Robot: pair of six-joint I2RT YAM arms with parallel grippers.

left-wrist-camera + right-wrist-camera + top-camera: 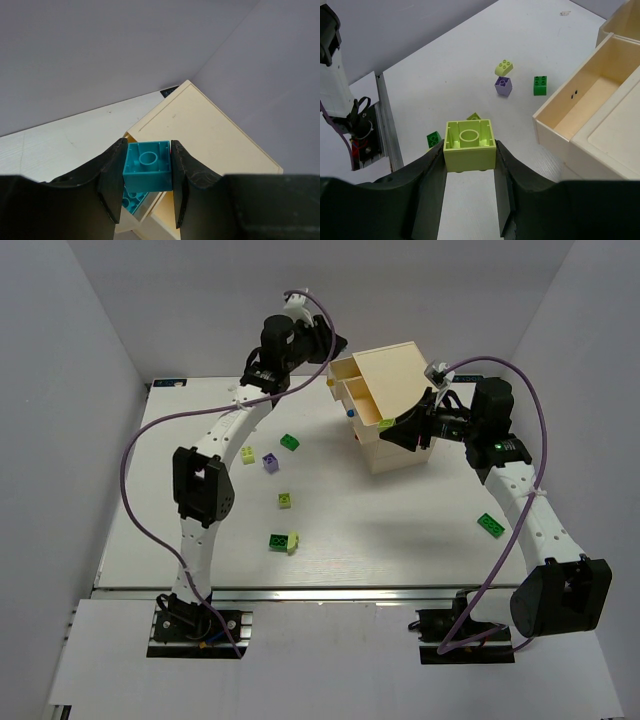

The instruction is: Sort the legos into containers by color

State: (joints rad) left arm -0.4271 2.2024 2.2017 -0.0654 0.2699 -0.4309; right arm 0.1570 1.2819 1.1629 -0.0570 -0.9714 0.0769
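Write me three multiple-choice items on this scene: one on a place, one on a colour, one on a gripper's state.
1. Relative to the chest, the lone green brick lies:
A. on its top
B. inside it
C. on the table, to its right

2. The left gripper holds:
A. a teal-blue brick
B. a red brick
C. an orange brick

3. The right gripper is:
A. open and empty
B. shut on a pale yellow-green brick
C. shut with nothing between its fingers

Key:
1 C: the top view shows it on bare table, apart from the chest.
2 A: the left wrist view shows the teal-blue brick between the fingers.
3 B: the right wrist view shows both fingers against that brick's sides.
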